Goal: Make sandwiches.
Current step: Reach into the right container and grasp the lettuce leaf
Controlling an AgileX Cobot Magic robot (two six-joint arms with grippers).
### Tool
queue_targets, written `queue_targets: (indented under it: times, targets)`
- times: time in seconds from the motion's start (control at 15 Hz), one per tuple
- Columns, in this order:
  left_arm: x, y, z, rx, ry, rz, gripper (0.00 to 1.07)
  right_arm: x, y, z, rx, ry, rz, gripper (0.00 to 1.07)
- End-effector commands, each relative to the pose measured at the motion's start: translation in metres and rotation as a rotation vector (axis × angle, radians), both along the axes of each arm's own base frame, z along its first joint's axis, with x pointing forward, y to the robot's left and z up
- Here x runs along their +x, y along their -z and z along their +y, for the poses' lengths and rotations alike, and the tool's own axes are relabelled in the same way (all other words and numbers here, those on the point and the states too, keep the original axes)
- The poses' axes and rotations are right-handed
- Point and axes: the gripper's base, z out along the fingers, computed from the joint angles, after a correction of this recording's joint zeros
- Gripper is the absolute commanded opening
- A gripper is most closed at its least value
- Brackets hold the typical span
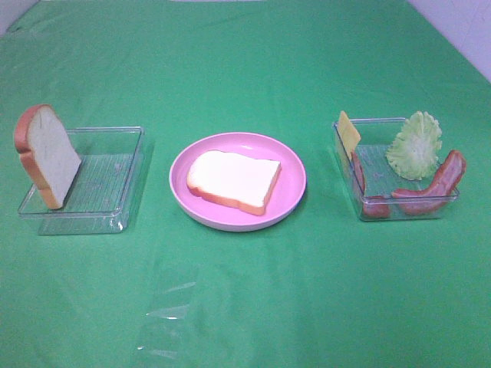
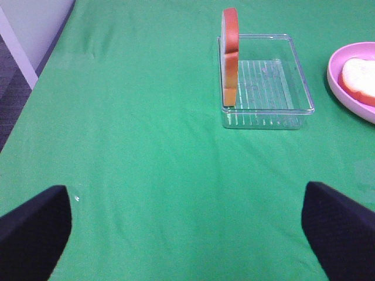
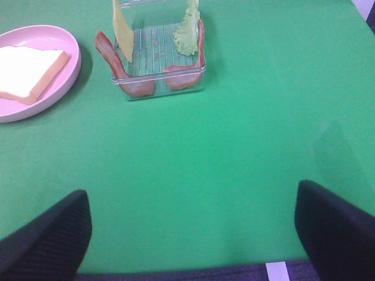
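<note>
Exterior high, bread slice point(image 1: 234, 180) flat on pink plate point(image 1: 292, 178)

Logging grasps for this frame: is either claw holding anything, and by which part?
Nothing is held: the left claw and right claw are both open above the green tablecloth.

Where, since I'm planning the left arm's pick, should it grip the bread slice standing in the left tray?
Probably near the top crust, pinching the bread slice across its flat faces, coming down from above. It stands on edge at the left end of the clear tray, rising well above the wall.
</note>
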Motion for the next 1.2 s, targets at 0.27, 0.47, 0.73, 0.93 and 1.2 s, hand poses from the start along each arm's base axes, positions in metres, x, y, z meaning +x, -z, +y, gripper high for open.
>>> queue_targets:
  times: [0.27, 0.47, 0.73, 0.93, 1.2]
  targets:
    - [0.0005, -0.0004, -0.0009, 0.000, 0.008, -0.020, 1.00, -0.0027, 0.0004, -0.0003, -0.016, 0.003, -0.028, 0.89]
    - [0.0005, -0.0004, -0.0009, 0.000, 0.008, -0.020, 1.00, -0.0027, 0.0004, -0.0003, -0.016, 0.003, -0.028, 0.89]
    - [0.0005, -0.0004, -0.0009, 0.000, 0.008, -0.020, 1.00, -0.0027, 0.0004, -0.0003, -0.016, 0.003, -0.028, 0.89]
    - [0.0005, -0.0004, -0.0009, 0.000, 0.008, -0.020, 1.00, -0.0027, 0.0004, -0.0003, -0.016, 0.003, -0.028, 0.89]
    - [0.0005, -0.0004, -0.0009, 0.000, 0.008, -0.020, 1.00, -0.0027, 0.0004, -0.0003, -0.016, 0.003, -0.028, 0.89]
